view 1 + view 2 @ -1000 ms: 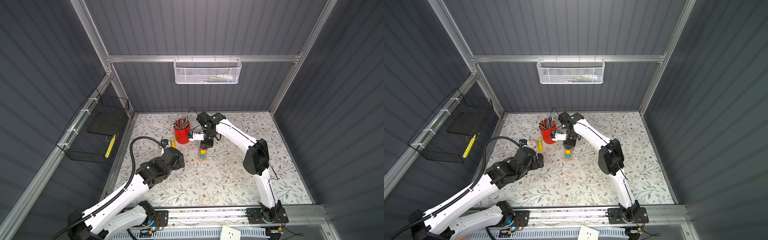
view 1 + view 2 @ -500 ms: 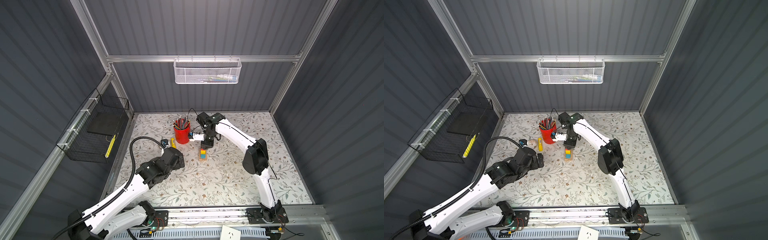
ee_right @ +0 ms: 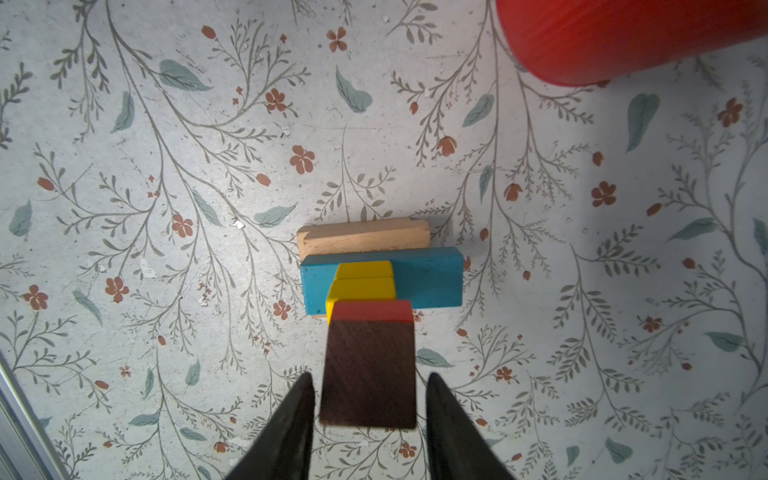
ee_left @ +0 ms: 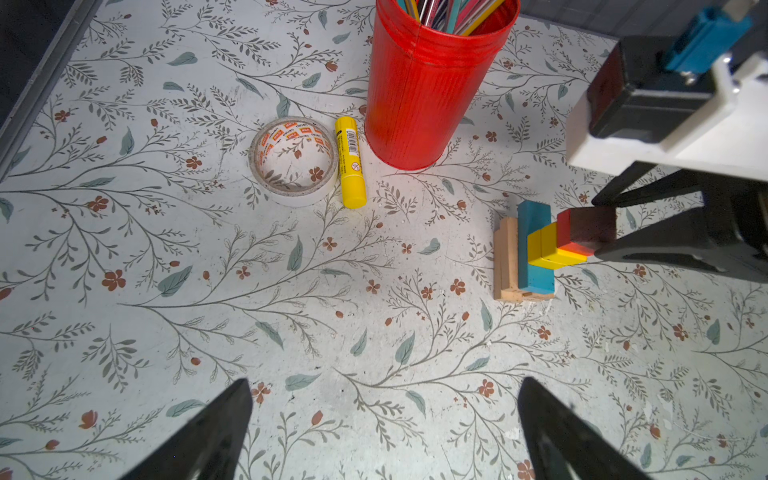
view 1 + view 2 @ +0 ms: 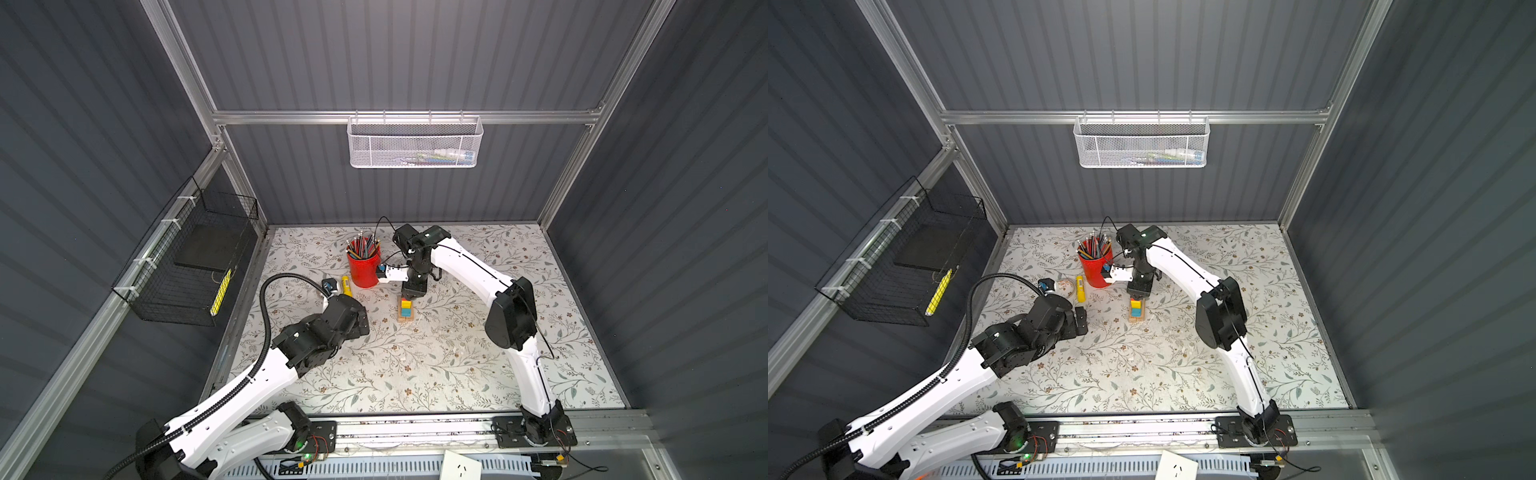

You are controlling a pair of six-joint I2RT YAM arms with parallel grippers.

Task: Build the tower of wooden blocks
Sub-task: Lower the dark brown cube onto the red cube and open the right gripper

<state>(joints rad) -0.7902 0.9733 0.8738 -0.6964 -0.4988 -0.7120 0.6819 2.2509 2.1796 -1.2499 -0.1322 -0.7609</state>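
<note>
The wood block tower stands mid-mat: tan planks at the bottom, then a blue plank, two yellow cubes, a red cube and a dark brown roof piece on top. My right gripper hangs straight over the tower. It is open, a finger on each side of the brown piece with a thin gap at both. My left gripper is open and empty over bare mat, to the tower's left.
A red pencil cup stands just behind-left of the tower. A yellow glue stick and a tape roll lie beside the cup. A white mesh basket hangs on the back wall, a black wire basket on the left wall.
The right gripper's jaws have spread apart off the brown roof piece, which stays on the tower. Neither arm has visibly shifted.
</note>
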